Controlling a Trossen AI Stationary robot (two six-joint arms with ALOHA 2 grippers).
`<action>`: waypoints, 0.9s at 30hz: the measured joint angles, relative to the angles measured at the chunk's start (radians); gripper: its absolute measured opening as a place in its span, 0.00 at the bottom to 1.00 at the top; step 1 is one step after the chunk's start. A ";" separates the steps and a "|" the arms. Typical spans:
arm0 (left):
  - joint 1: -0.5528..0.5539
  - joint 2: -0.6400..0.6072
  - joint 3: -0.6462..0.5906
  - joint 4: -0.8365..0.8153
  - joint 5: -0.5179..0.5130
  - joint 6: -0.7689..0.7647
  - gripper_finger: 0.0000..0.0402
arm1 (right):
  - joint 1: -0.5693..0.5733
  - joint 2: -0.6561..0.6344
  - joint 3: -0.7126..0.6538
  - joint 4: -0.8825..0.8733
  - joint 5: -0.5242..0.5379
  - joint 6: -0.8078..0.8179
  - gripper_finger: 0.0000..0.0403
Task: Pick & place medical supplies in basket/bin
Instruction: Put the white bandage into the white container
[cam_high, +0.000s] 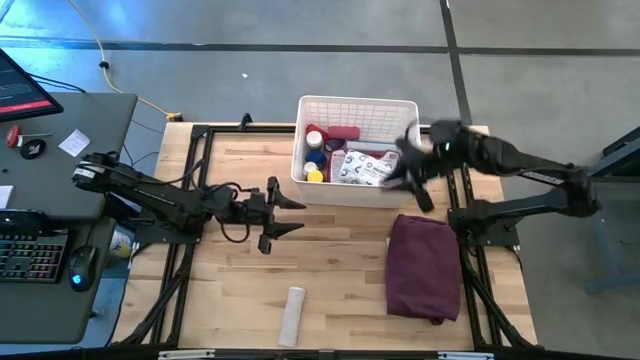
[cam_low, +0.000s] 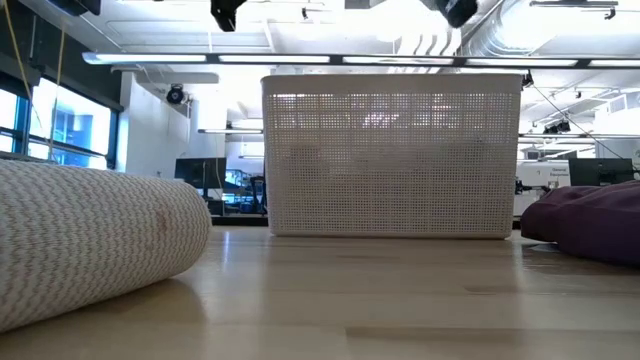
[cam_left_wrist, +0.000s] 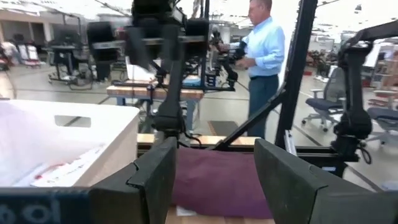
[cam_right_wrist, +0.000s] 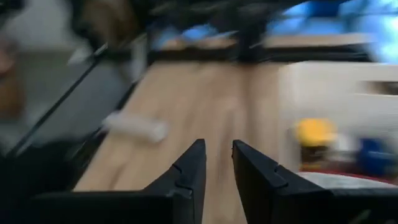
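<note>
Right gripper (cam_high: 408, 172): it hangs over the near right edge of the basket, fingers nearly together with only a thin gap between them and nothing visible in that gap, though it probably holds something thin.
Left gripper (cam_high: 287, 209): it waits just in front of the basket's left corner, fingers spread apart and holding nothing.
Basket (cam_high: 358, 103): white, lattice-walled, at the far middle of the table; it already holds bottles, a yellow-capped item (cam_right_wrist: 315, 132) and a grey-white packet (cam_high: 360, 166).
White roll (cam_high: 293, 314): the one supply plainly left outside, lying on its side near the front edge, well apart from both grippers.
Maroon cloth (cam_high: 423, 265): it lies just right of the basket's front, between the right arm and the open table.
Risk, basket: a low sweep away from the rim could clip the wall and shove the light basket.
Risk, cloth: a low path toward the roll may drag the cloth along.
Risk, roll: being round, it could trundle off the front edge if nudged off-centre.
Hedge: the right wrist view is smeared, so a small item in those fingers cannot be made out.
</note>
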 joint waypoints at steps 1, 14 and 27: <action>0.000 0.003 0.000 0.003 0.008 -0.007 0.61 | 0.050 0.001 0.000 -0.021 0.007 -0.014 0.18; -0.310 0.044 0.210 -0.470 -0.318 -0.165 0.56 | 0.529 0.100 -0.163 0.267 0.289 -0.191 0.23; -0.471 0.238 0.408 -0.883 -0.327 -0.824 0.49 | 0.600 0.208 -0.238 0.355 0.357 -0.106 0.53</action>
